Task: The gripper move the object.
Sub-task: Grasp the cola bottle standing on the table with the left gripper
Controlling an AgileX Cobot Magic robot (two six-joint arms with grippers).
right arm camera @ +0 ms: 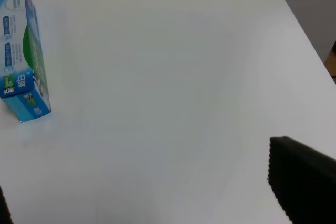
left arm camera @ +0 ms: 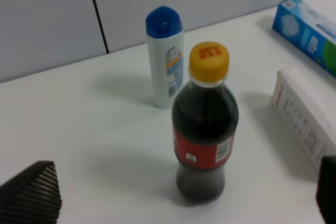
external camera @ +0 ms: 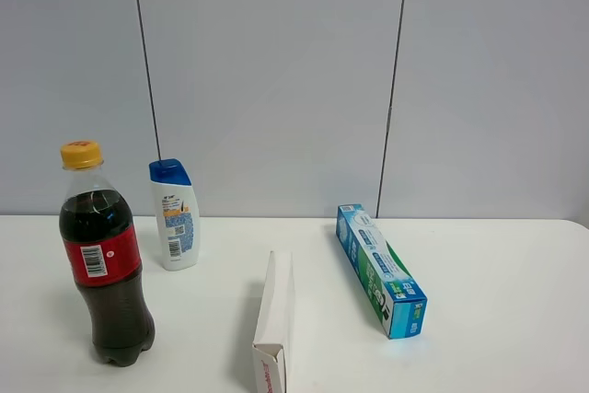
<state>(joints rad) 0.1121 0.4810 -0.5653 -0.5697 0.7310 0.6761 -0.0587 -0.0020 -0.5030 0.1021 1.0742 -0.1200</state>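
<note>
Left gripper [left arm camera: 178,198] sits wide apart, cola bottle [left arm camera: 205,124] upright ahead of its gap; clip it high and you'll probably knock it into the shampoo bottle [left arm camera: 165,56] behind. Right gripper [right arm camera: 152,195] is apart too, over smooth white table [right arm camera: 157,77]. From up high, bottle's on the table's left, grey panelled wall [external camera: 276,71] behind.

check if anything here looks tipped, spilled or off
Nothing stands out. The cola bottle and shampoo bottle stand upright and capped, the white box and blue box lie closed, and no spill shows on the table.
</note>
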